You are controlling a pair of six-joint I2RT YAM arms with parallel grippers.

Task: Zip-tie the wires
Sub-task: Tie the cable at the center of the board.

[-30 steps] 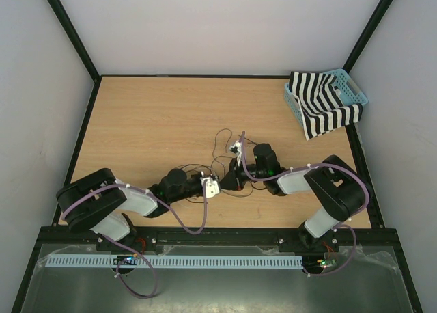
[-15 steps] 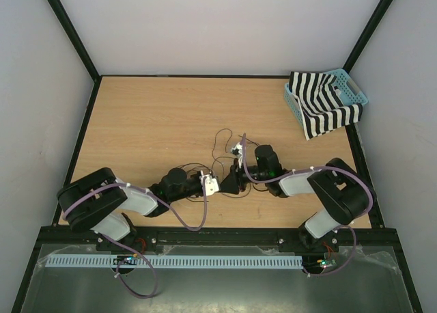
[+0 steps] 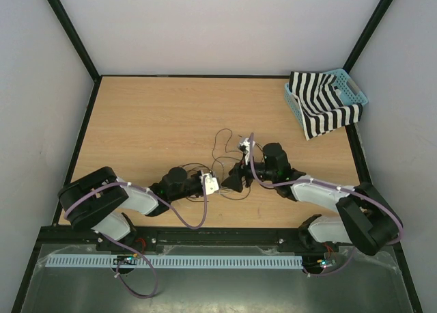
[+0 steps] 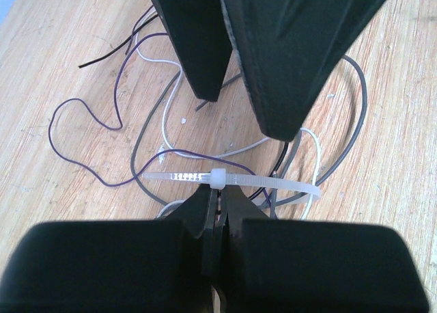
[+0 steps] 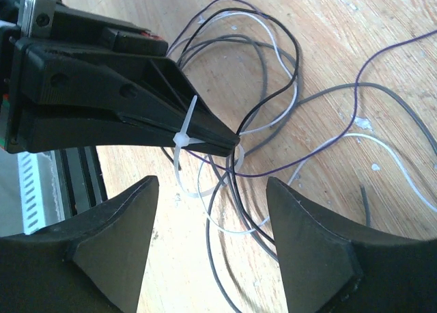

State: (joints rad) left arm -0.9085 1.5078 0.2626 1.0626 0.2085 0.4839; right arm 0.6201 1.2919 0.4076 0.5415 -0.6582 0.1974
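Tangle of thin, dark, loosely looped wires (image 3: 220, 164) lies near the middle of my light wooden table (image 3: 157, 121), between the two arms. My left fingers (image 4: 194, 214) are clamped shut on the whitish translucent plastic zip tie (image 4: 263, 182), pinching it right at its square head, with the strip crossing several strands. My right fingers (image 5: 109, 248) stand spread apart, holding nothing, their tips just beside the tie.

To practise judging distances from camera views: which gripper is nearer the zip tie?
Left. The left gripper is shut on the zip tie. The right gripper stands open facing it, with a gap between them.
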